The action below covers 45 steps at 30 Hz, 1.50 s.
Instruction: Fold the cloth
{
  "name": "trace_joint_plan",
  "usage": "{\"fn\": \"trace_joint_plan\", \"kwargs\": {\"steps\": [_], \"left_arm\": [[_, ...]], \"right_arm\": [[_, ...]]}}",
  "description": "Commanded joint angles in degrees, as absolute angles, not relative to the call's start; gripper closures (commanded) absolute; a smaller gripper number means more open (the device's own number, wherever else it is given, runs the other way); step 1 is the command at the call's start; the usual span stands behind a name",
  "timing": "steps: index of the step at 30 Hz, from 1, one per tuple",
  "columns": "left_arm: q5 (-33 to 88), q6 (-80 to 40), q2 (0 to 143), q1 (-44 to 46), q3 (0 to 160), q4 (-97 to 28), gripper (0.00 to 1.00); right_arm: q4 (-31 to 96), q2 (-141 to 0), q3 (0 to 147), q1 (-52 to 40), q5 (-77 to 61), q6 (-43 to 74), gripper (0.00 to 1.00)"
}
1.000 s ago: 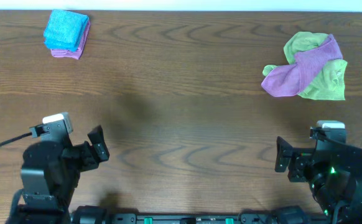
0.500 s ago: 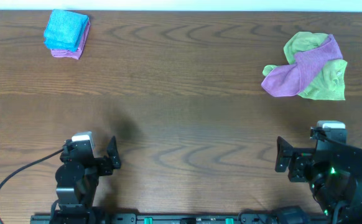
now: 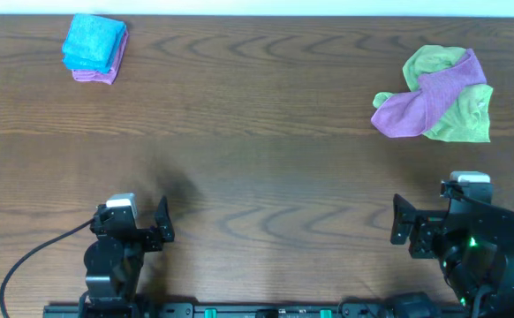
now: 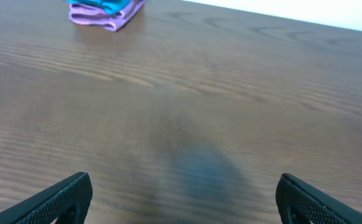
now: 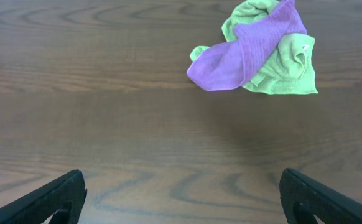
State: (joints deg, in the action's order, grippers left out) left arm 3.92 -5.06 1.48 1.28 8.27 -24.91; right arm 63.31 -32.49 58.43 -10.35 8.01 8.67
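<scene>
The dark brown wood-grain table (image 3: 266,168) spreads ahead of both claws. Far ahead of my right claw (image 3: 403,221), a crumpled lime-green cloth (image 3: 464,119) tangles with a loose purple cloth (image 3: 416,106), probably waiting. Far ahead-left of my left claw (image 3: 162,221), the sky-blue square microfibre towel (image 3: 94,40) sits folded atop a folded purple cloth (image 3: 98,76), stacked as finished work, I judge. Both claws gape wide, empty.

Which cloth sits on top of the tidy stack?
The sky-blue cloth, far left, folded atop a folded purple cloth. The other purple cloth and the lime-green cloth lie crumpled together, far right.
</scene>
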Motion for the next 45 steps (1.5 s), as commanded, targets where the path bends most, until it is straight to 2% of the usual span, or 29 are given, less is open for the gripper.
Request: {"fn": "trace_joint_plan", "kwargs": {"steps": [1, 30, 33, 37, 45], "left_arm": [[4.1, -4.3, 0.2, 1.0, 7.1, -24.7, 0.05], [4.5, -4.3, 0.3, 1.1, 7.1, -24.7, 0.05], [4.5, -4.3, 0.3, 1.1, 7.1, -24.7, 0.05], [4.5, -4.3, 0.3, 1.1, 7.1, -24.7, 0.05], [4.5, -4.3, 0.3, 1.1, 7.1, -24.7, 0.05]], "right_arm": [[63.3, -32.2, 58.7, -10.2, 8.8, 8.1, 0.01], [63.2, -32.1, 58.6, -10.0, 9.6, 7.0, 0.01], [62.5, -30.0, 57.1, -5.8, 7.6, 6.3, 0.01], [56.1, -23.2, 48.2, -0.7, 2.9, 6.3, 0.01], [46.3, -8.7, 27.4, -0.8, 1.0, 6.4, 0.01]]}}
